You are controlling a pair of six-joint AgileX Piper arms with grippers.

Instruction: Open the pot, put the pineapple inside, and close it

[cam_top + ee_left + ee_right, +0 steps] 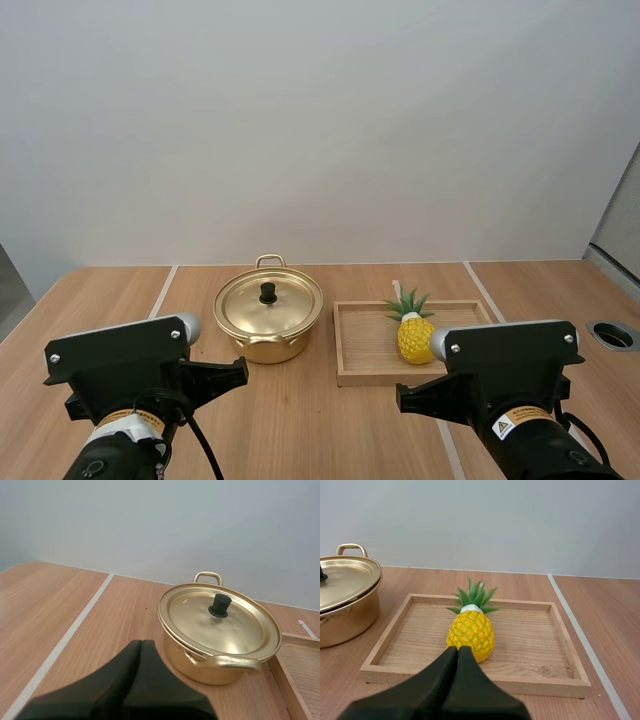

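A gold pot [268, 320] stands at the table's middle with its lid [268, 303] on, a black knob [268, 292] on top. Right of it a yellow pineapple [413, 331] with green leaves lies in a wooden tray [366, 368]. From the left wrist, the pot [220, 650] and its lid [220, 620] sit just ahead of my left gripper [141, 645], whose fingers lie together as one dark wedge. My right gripper [458, 651] is shut too, its tip just short of the pineapple [470, 630] in the tray [475, 677].
Pale seams [160, 292] run across the wooden tabletop. A round grommet hole [612, 334] sits near the right edge. The pot [345, 602] stands close beside the tray's left rim. Bare table lies left of the pot.
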